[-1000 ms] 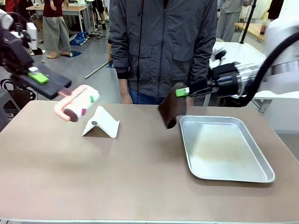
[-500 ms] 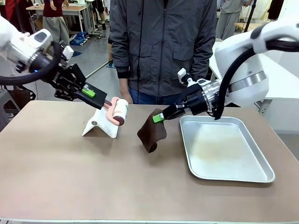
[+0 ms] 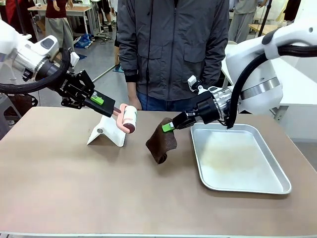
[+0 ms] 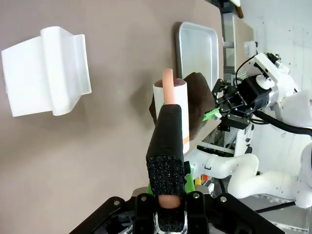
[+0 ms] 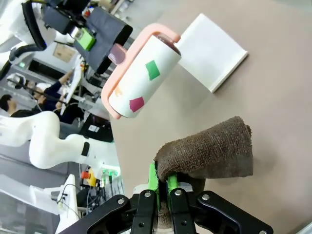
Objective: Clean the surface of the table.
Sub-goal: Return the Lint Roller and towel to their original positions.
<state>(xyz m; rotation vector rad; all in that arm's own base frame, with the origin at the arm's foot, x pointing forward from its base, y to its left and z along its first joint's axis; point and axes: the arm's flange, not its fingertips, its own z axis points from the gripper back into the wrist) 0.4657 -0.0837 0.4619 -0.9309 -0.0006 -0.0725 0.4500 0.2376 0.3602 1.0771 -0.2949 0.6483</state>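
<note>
White stand and metal tray on the table.

Table taupe; cloth dark brown; lint roller white, pink frame, green and magenta patches; tray silver.

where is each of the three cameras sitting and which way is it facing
Front view: fixed on the robot's side, looking across the table at the standing person; both arms come in, left gripper holding a lint roller, right gripper holding a brown cloth.
Left wrist view: on the left wrist, looking along its fingers and the roller handle down at the table; the right arm shows beyond.
Right wrist view: on the right wrist, looking past its fingers at the cloth.
Shared: roller, cloth and white stand.
</note>
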